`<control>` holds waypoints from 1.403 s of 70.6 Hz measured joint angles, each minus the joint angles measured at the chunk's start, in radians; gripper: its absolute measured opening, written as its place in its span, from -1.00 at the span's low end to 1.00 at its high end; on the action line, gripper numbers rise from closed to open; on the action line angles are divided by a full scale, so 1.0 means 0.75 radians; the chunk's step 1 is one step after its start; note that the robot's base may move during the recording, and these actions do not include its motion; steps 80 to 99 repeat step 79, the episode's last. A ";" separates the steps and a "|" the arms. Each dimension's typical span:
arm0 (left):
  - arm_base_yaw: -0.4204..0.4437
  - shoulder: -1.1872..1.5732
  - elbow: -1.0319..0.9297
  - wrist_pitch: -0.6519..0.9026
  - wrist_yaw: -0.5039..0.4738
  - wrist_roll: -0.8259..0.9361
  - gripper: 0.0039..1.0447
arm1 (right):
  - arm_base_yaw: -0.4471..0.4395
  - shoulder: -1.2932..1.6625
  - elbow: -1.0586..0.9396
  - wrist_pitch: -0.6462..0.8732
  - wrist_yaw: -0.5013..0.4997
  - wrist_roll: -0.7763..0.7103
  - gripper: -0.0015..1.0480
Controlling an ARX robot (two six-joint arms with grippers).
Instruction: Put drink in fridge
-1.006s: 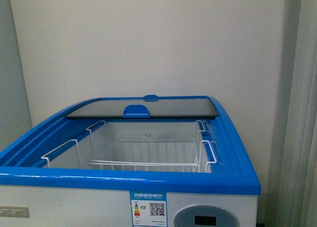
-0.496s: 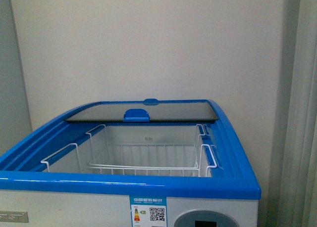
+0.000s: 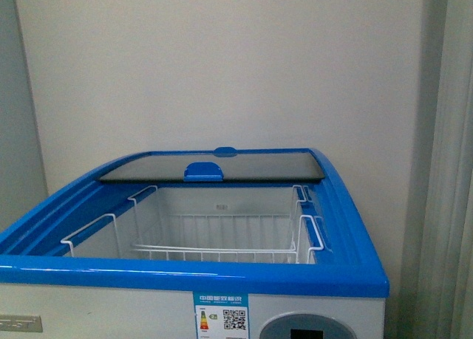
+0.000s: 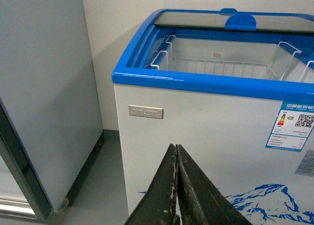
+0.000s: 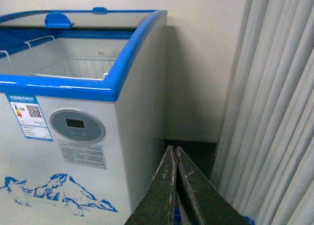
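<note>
The fridge (image 3: pixel 222 276) fills the lower front view, a white chest with a blue top rim. Its glass lid (image 3: pixel 148 165) with the blue handle (image 3: pixel 203 170) is slid to the back, so the chest stands open. White wire baskets (image 3: pixel 222 232) hang inside with nothing in them. The drink is out of view. My left gripper (image 4: pixel 176 147) is shut and holds nothing, low in front of the fridge (image 4: pixel 206 127). My right gripper (image 5: pixel 175 149) is also shut, low by the right front corner of the fridge (image 5: pixel 137 117). Neither gripper appears in the front view.
A plain grey-white cabinet on castors (image 4: pixel 44 87) stands left of the fridge across a narrow strip of floor (image 4: pixel 98 186). A pale curtain (image 5: pixel 274 112) hangs to the right, past a dark gap. A bare wall (image 3: pixel 222 58) rises behind.
Over the last second the fridge has dropped slightly lower in the front view. Since half a second ago nothing has visibly moved.
</note>
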 joint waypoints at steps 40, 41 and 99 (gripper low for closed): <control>0.001 0.000 0.000 0.000 0.000 0.000 0.46 | 0.000 -0.003 0.000 0.001 -0.001 -0.001 0.40; 0.001 0.000 0.000 0.000 0.000 0.000 0.53 | 0.000 -0.003 0.000 0.001 -0.001 -0.001 0.47; 0.001 0.000 0.000 0.000 0.000 0.001 0.85 | 0.000 -0.003 0.000 0.001 -0.001 -0.001 0.85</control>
